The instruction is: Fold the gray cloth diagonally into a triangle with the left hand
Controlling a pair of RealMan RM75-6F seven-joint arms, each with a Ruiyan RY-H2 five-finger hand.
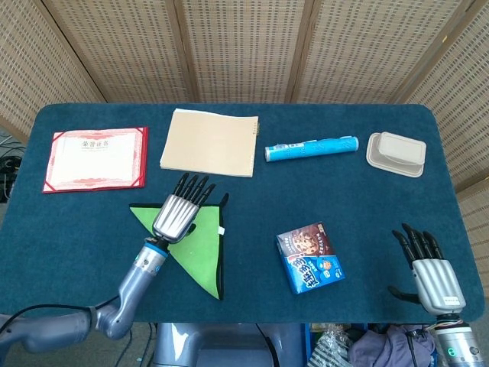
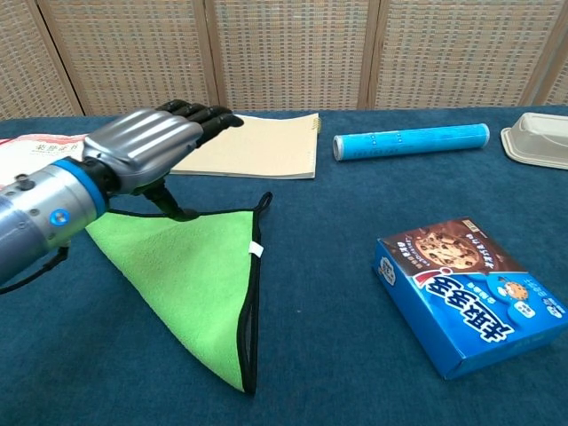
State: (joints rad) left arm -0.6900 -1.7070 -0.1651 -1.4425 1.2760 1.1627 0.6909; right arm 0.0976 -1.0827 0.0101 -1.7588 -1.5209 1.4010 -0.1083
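Note:
The cloth (image 1: 195,246) (image 2: 195,275) lies flat as a triangle, green side up with a dark edge along its right side. Its point reaches toward the table's front edge. My left hand (image 1: 179,212) (image 2: 146,146) hovers above the cloth's upper left part, fingers stretched out and apart, holding nothing. My right hand (image 1: 428,267) hovers near the front right corner of the table, fingers spread, empty; the chest view does not show it.
A tan notebook (image 1: 208,141) and a red certificate (image 1: 95,159) lie behind the cloth. A blue tube (image 1: 311,147) and a beige lidded box (image 1: 396,153) sit at the back right. A cookie box (image 1: 309,256) (image 2: 466,293) lies right of the cloth.

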